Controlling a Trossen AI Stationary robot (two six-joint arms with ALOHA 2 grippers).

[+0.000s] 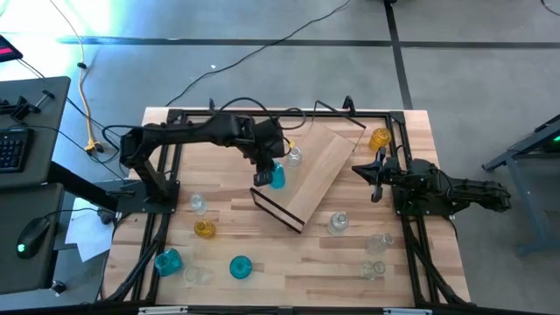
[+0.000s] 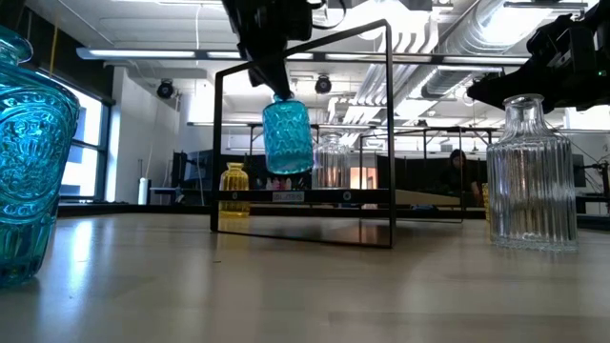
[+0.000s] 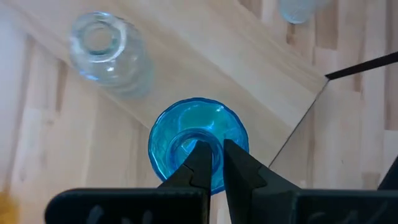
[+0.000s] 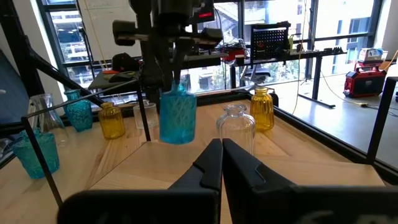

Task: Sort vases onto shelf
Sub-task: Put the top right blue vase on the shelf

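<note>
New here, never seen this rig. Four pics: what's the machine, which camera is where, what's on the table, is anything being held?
It is a robot with two dark arms at a wooden table, each ending in a two-finger gripper. One picture looks straight down from above, one looks level across the tabletop, and two come from cameras on the arms' wrists.

On the table lies a long light-wood shelf board with thin black wire end frames, set at an angle. Small glass vases stand around it: amber-yellow, teal-blue and clear.

The left gripper is shut on the neck of a teal-blue ribbed glass vase; the table-level view shows it lifted above the board. A clear glass vase already stands on the board nearby.

The right gripper waits shut and empty near the board's right end.
</note>
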